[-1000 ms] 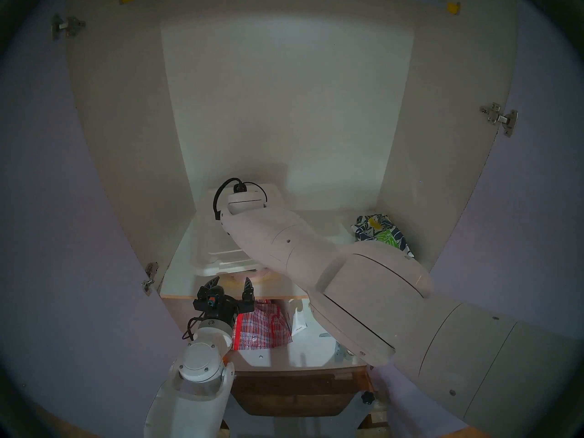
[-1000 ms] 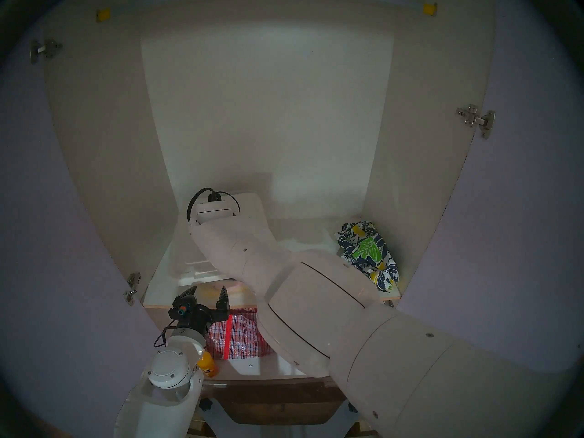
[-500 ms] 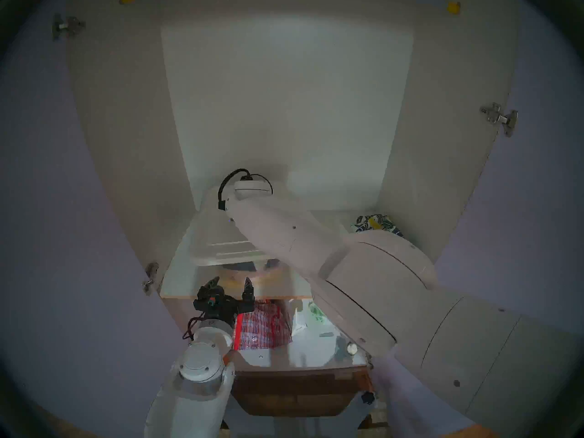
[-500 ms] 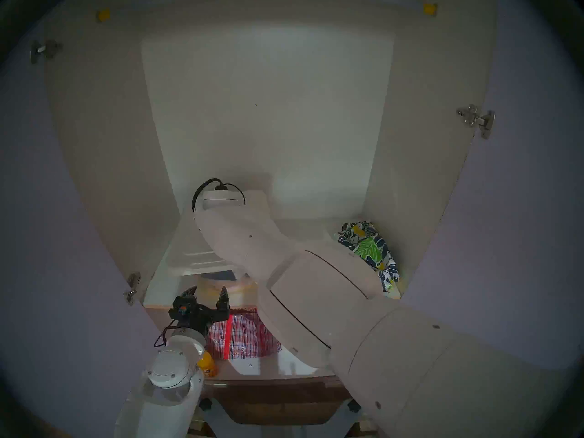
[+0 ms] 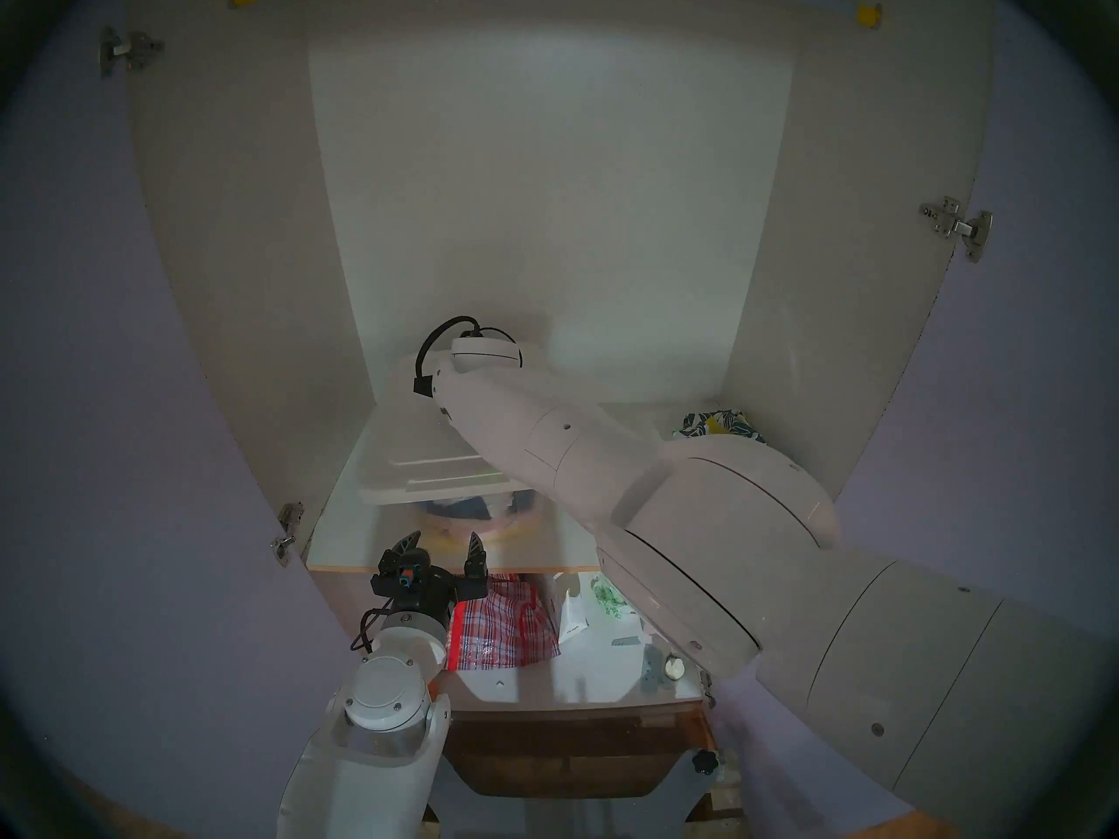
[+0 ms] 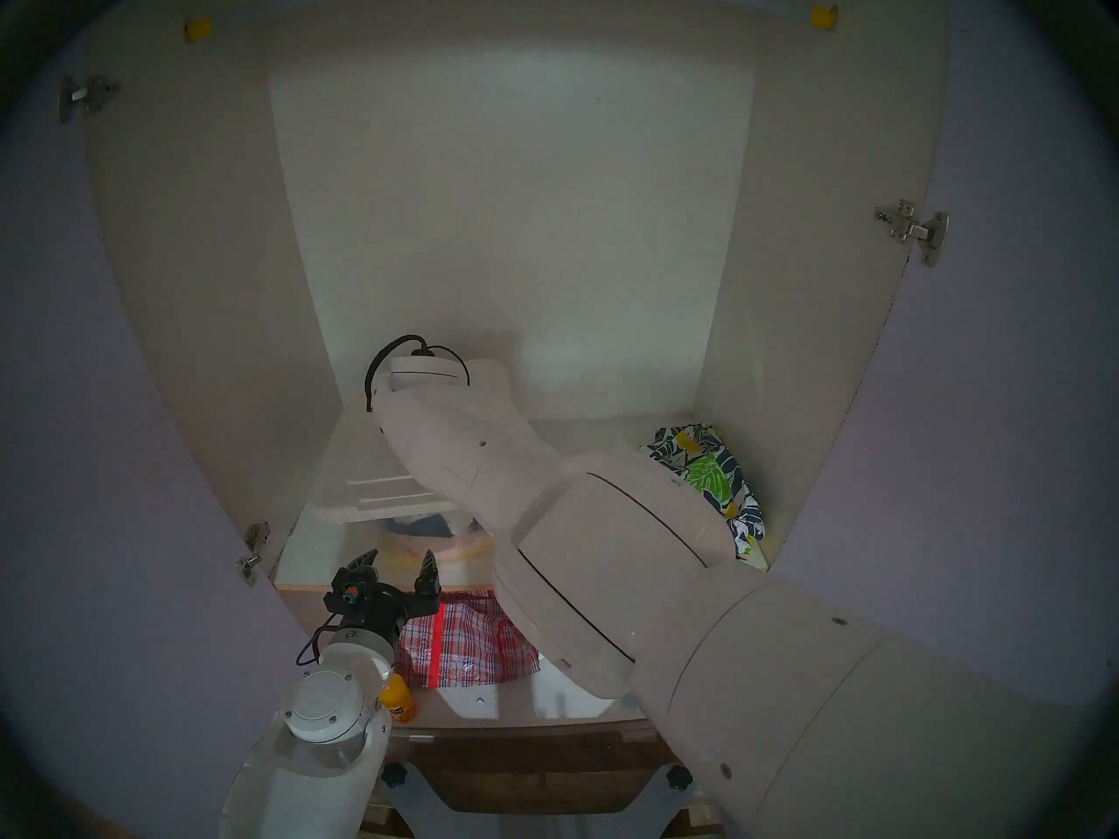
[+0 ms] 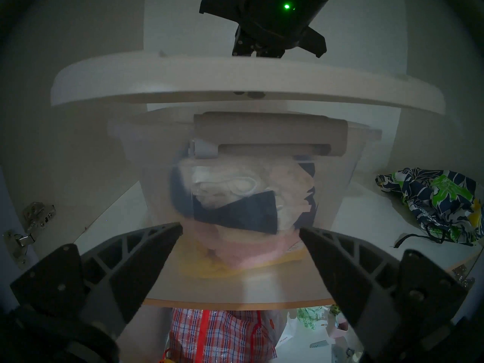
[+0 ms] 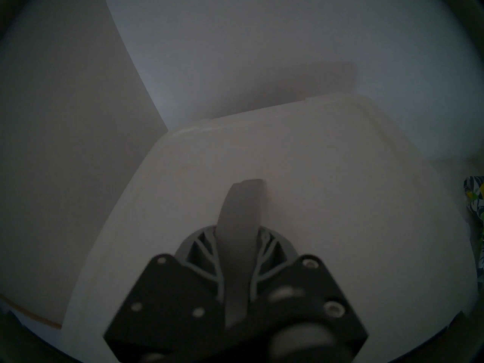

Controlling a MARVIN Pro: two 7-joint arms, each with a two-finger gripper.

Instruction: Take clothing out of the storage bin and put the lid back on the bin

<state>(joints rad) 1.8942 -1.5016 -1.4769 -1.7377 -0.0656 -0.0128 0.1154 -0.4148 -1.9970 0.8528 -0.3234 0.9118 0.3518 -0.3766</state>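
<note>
The white lid [image 5: 418, 462] [image 7: 235, 77] hangs tilted above the clear storage bin [image 5: 478, 514] [image 7: 366, 155], its front edge lifted off the rim. My right gripper [image 8: 239, 231] [image 7: 255, 53] is shut on the lid's grey strip handle [image 8: 241, 205]. Folded clothes show through the bin's wall, below its grey front handle [image 7: 269, 129]. The leaf-print clothing [image 5: 720, 425] [image 6: 702, 474] [image 7: 440, 197] lies on the shelf at the right, outside the bin. My left gripper [image 5: 445, 544] [image 7: 241, 229] is open and holds nothing, just in front of the bin at the shelf edge.
The bin stands on a white cabinet shelf [image 5: 339, 547] between side walls, with both doors swung open. On the lower shelf lie a red-and-white checked bag [image 5: 502, 626], white packets [image 5: 575, 614] and an orange bottle [image 6: 399, 701]. My right arm [image 5: 696, 517] crosses the shelf's right half.
My right wrist has risen slightly, lifting the lid's front edge a little higher so more of the bin's contents now show beneath it. The left gripper has not moved.
</note>
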